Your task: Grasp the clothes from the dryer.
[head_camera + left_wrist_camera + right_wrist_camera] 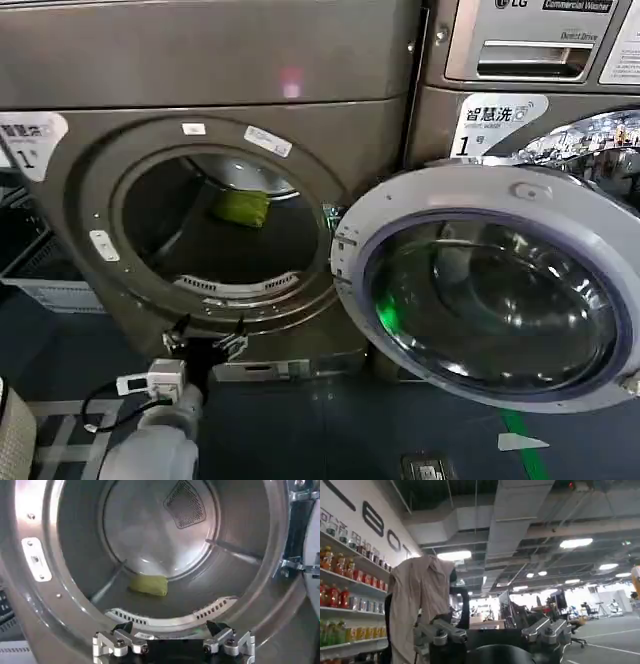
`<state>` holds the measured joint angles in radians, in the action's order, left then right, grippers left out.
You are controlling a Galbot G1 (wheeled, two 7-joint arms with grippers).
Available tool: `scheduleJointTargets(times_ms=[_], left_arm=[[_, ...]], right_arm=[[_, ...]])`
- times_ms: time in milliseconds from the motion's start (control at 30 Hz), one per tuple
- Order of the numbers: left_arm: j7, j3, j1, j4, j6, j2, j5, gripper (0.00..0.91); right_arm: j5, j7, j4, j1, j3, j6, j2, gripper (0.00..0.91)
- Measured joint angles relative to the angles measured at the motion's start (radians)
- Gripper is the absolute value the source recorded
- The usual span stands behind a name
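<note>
Hovering spread-fingered, left hand (pixel 207 343) faces dryer (pixel 200 80) holding clothes (pixel 241 207).

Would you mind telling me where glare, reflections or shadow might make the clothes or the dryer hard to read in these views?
Head view: the clothes sit in a dim drum; the open door glass carries a green glint and reflections. Left wrist view: the drum's back wall is brightly lit, the clothes clear, the left gripper open at the dryer rim. Right wrist view: ceiling lights glare; right gripper open.
</note>
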<state>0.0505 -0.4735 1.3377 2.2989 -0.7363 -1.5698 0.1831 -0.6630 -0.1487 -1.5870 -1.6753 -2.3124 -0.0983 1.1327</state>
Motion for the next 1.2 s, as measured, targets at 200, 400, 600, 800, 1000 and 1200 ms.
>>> scheduleJointTargets(times_ms=[200, 400, 600, 800, 1000, 1200], left_arm=[[0.001, 0.008, -0.002, 0.001, 0.000, 0.001, 0.005, 0.907], [0.002, 0.001, -0.009, 0.002, 0.000, 0.007, 0.003, 0.907], [0.003, 0.009, -0.010, 0.001, 0.000, -0.001, 0.002, 0.907], [0.003, 0.008, -0.008, 0.001, 0.000, 0.000, 0.001, 0.907], [0.001, 0.009, -0.005, -0.001, 0.000, 0.001, 0.001, 0.907], [0.008, 0.007, -0.005, -0.002, 0.000, 0.002, -0.006, 0.907]], right_arm=[[-0.001, 0.000, -0.005, -0.001, 0.002, -0.001, 0.000, 0.907], [-0.002, 0.000, -0.003, -0.008, 0.001, -0.001, -0.003, 0.907], [-0.002, -0.001, -0.004, -0.010, -0.004, -0.001, -0.002, 0.907], [-0.002, -0.001, -0.004, -0.009, -0.006, -0.001, 0.001, 0.907], [-0.002, -0.001, 0.000, -0.010, -0.009, -0.001, 0.003, 0.907], [0.000, -0.001, -0.001, -0.009, -0.007, -0.001, 0.004, 0.907]])
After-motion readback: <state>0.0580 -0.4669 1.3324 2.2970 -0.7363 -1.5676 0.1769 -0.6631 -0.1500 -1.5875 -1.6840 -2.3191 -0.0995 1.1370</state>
